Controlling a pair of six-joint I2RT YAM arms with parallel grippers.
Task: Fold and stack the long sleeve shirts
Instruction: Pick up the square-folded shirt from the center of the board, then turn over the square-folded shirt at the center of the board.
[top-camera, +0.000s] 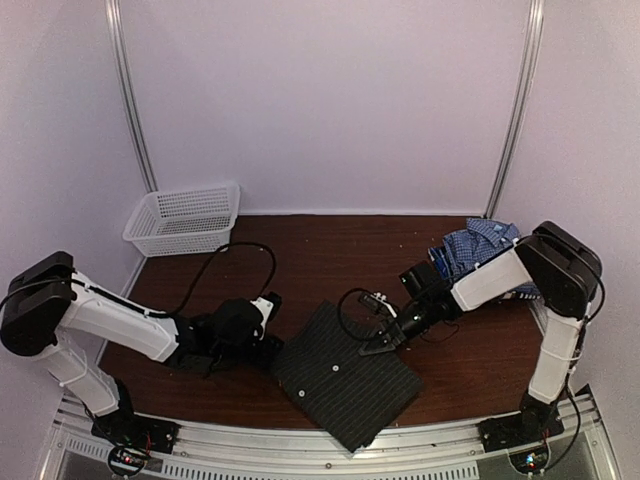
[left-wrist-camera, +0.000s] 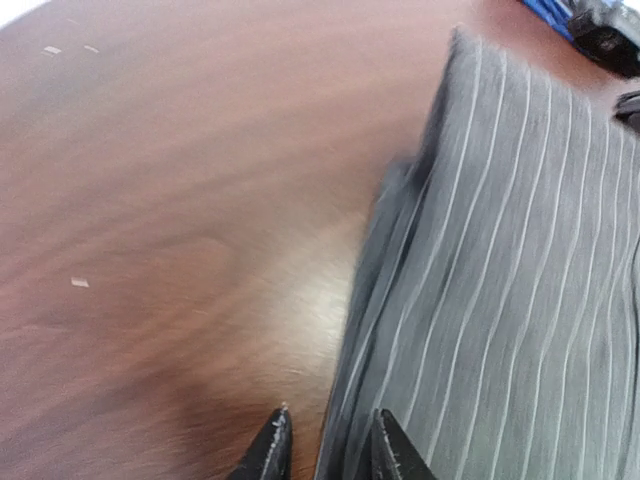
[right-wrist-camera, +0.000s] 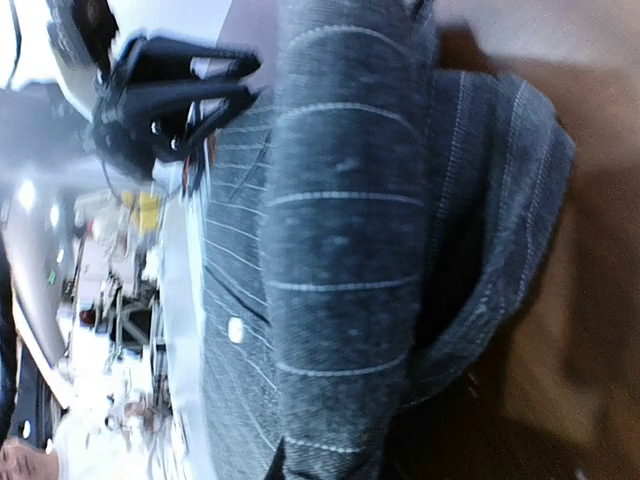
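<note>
The black striped shirt (top-camera: 345, 375) lies folded near the counter's (top-camera: 330, 250) front. The right hand (top-camera: 383, 343) pinches its far edge. The left hand (left-wrist-camera: 330, 448) is narrow around its left edge; one cannot tell if it grips.

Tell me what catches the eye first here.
A dark pinstriped shirt lies folded at the near edge of the table, with the left arm and right arm reaching to it from either side. A crumpled blue checked shirt sits far right, a white basket far left.
</note>
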